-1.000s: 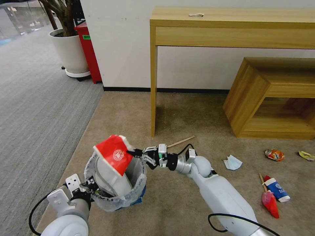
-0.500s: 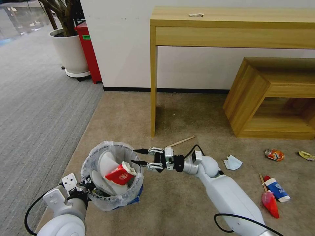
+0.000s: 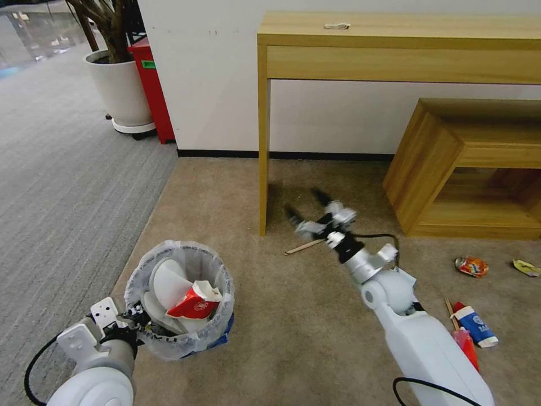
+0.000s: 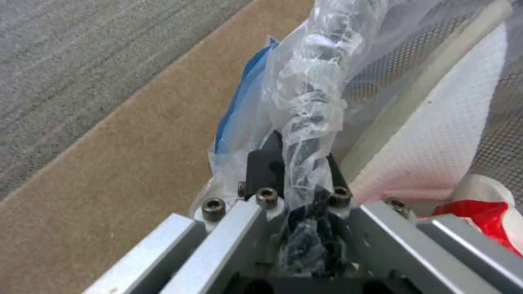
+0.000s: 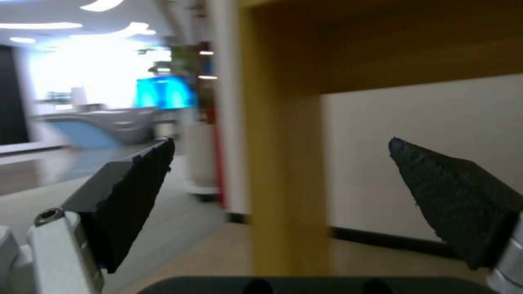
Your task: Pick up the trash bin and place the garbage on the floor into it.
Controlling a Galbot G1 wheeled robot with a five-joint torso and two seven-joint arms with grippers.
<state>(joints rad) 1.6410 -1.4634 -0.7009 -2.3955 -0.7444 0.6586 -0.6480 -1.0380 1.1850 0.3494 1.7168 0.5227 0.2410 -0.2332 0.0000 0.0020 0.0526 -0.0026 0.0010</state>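
Since half a second ago the right gripper [image 3: 309,213] has swung away from the bin's mouth and now hangs blurred in front of the tall light-wood counter [image 3: 394,45], near its leg, its jaws wide apart and empty, above the thin wooden stick [image 3: 304,246] lying on the beige short-pile carpet floor [image 3: 315,338]. The left gripper [image 4: 297,163] has its jaws clamped on the rim of the small round blue trash bin [image 3: 179,299], pinching the crinkly clear plastic liner bag [image 4: 310,102] along with it; the bin sits at the robot's left and has drifted slightly that way. Inside it lie a crumpled red-and-white paper cup [image 3: 194,304] and a white slipper [image 3: 163,282]. Still out on the carpet to the right are a crushed orange can [image 3: 471,265], a yellow wrapper [image 3: 527,267], a white-and-blue wrapper [image 3: 476,326] and a red scrap [image 3: 466,349]. The likeliest trouble is the open jaws knocking the counter leg, since the arm is moving fast and close to it. The slippery liner could also let the rim slide in the left grip, tipping the bin and spilling the cup. The flat stick may be hard to pinch off the pile.
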